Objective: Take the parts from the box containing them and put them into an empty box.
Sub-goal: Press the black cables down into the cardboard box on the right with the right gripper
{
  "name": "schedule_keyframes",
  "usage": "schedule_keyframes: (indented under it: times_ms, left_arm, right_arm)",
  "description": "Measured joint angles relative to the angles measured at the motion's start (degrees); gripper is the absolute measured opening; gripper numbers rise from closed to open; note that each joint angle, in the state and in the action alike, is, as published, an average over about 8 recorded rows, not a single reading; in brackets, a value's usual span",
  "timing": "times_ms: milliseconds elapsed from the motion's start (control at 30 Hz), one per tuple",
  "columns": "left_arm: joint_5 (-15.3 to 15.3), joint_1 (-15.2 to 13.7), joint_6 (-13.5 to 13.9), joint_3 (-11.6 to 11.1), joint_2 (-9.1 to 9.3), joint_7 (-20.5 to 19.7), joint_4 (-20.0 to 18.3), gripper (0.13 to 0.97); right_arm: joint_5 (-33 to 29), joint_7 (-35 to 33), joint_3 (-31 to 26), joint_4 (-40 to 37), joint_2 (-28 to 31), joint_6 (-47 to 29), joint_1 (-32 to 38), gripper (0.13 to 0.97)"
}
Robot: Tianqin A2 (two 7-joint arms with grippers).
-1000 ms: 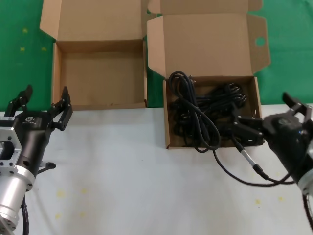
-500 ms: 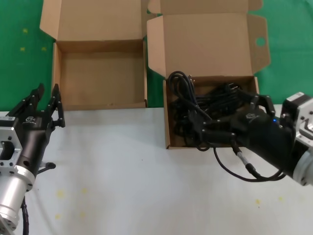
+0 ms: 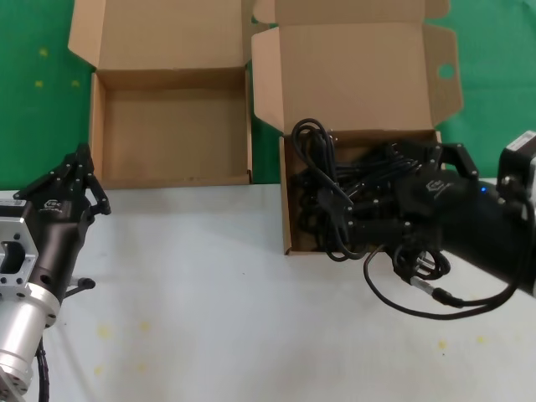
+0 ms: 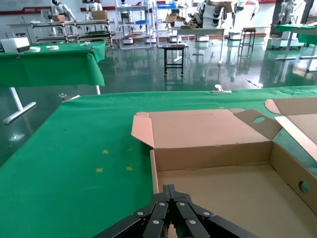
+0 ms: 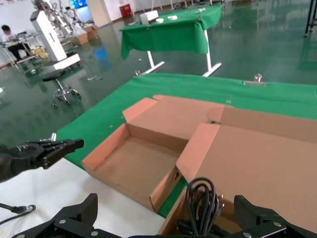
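The black power cords (image 3: 322, 180) lie tangled in the right carton (image 3: 286, 209), whose lid flap has a round hole (image 3: 444, 71). One looped bundle stands up at its far-left corner and shows in the right wrist view (image 5: 200, 201). My right gripper (image 3: 377, 188) is open wide over this carton, high above the cords, with the loop seen between its fingers (image 5: 166, 206); it holds nothing. The empty carton (image 3: 172, 126) stands to the left with a bare floor (image 4: 223, 188). My left gripper (image 3: 79, 163) is shut and empty at that carton's near-left corner (image 4: 170, 188).
Both cartons stand at the far edge of the white table (image 3: 209, 293), on green cloth (image 3: 33, 84). The right arm's own cable (image 3: 419, 297) loops on the table in front of the cord carton. The tall lids (image 3: 352, 75) rise behind the boxes.
My right gripper has swung left from the table's right side to over the cord carton, fingers spread. My left gripper's fingers have closed together; that arm has stayed in place.
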Motion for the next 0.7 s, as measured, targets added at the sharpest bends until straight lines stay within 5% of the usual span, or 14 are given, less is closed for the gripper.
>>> schedule_keyframes:
  times_ms: [700]
  left_arm:
    - [0.0, 0.0, 0.0, 0.0, 0.0, -0.01, 0.0, 0.144]
  right_arm:
    - [0.2, 2.46, -0.59, 0.78, 4.0, -7.71, 10.58, 0.966]
